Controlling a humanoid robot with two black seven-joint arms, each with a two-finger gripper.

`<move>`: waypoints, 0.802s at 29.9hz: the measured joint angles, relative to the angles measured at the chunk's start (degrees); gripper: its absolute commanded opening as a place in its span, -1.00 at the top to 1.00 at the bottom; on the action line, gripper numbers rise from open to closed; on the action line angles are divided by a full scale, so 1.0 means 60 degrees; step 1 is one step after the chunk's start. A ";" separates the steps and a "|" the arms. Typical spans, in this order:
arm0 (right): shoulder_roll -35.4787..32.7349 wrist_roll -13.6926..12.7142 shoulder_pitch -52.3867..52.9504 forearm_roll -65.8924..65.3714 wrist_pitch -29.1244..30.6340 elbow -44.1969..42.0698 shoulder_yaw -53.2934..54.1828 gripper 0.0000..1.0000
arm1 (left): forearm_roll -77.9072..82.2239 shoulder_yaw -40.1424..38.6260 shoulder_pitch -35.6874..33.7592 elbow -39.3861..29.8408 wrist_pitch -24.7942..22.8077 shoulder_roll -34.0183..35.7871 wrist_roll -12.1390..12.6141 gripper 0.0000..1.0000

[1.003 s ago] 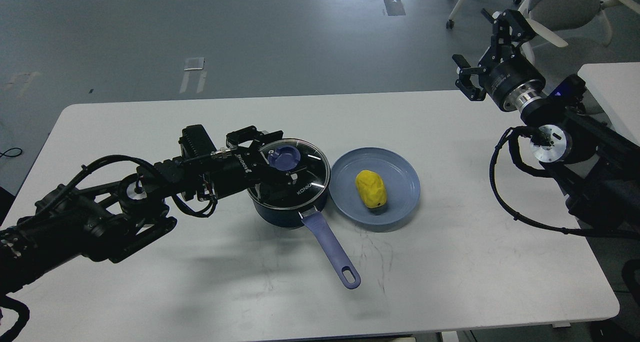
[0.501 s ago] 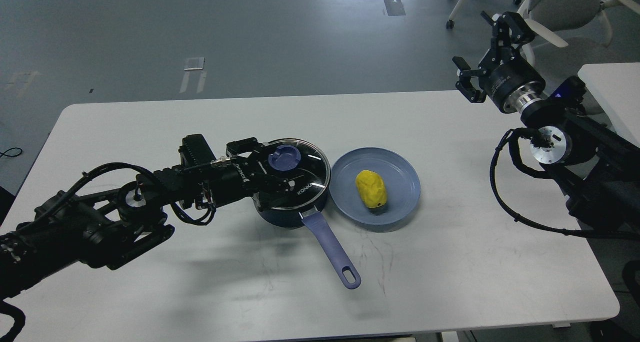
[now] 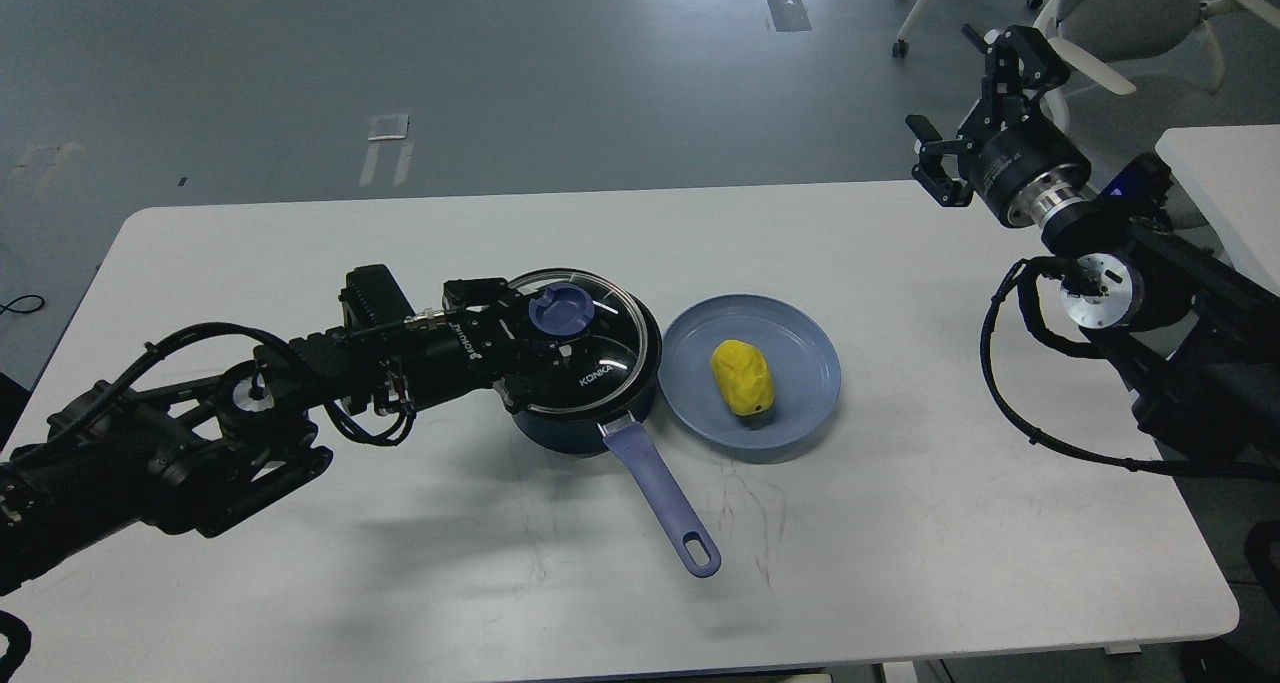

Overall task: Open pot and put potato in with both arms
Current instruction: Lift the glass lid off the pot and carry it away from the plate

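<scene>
A dark blue pot [image 3: 575, 429] with a long blue handle [image 3: 664, 494] stands at the table's middle. Its glass lid [image 3: 600, 358] has a blue knob [image 3: 563, 311]. The lid sits shifted to the left and a little tilted over the pot's mouth. My left gripper [image 3: 553, 331] comes in from the left and is shut on the knob. A yellow potato [image 3: 742, 376] lies on a blue plate [image 3: 803, 410] just right of the pot. My right gripper [image 3: 963, 101] is open and empty, high beyond the table's far right edge.
The white table [image 3: 900, 523] has bare surface in front and to the right of the plate. An office chair [image 3: 1120, 23] and a second white table [image 3: 1225, 163] stand behind my right arm.
My left gripper has moved slightly to the left with the lid's knob in it. The lid has slid left and tilted a little over the pot's mouth. The right arm has barely moved.
</scene>
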 measured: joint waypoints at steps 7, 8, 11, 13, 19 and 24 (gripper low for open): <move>0.0015 0.0000 -0.0008 -0.0003 0.0000 -0.0004 -0.0014 -1.00 | -0.0146 -0.0042 -0.0100 -0.0447 0.0108 0.0478 0.0001 -0.09; 0.0015 0.0000 -0.0008 -0.0003 0.0000 -0.0002 -0.0014 -1.00 | -0.0199 -0.0052 -0.0120 -0.0650 0.0121 0.0609 0.0000 -0.09; 0.0015 0.0000 -0.0002 -0.0003 -0.0001 0.0002 -0.0014 -1.00 | -0.0546 -0.0096 -0.0141 -0.1290 0.0142 0.1021 0.0000 -0.09; 0.0016 0.0000 0.0012 -0.0004 -0.0001 0.0004 -0.0014 -1.00 | -0.0830 -0.0129 -0.0147 -0.1737 0.0177 0.1487 -0.0001 -0.09; 0.0017 0.0000 0.0042 -0.0004 -0.0004 0.0019 -0.0014 -1.00 | -0.1012 -0.0115 -0.0096 -0.2066 0.0803 0.2922 0.0000 -0.09; 0.0004 -0.0025 0.0047 -0.0004 -0.0003 0.0018 -0.0014 -1.00 | -0.1033 -0.0002 0.0365 -0.2056 0.0963 0.3771 0.0003 -0.09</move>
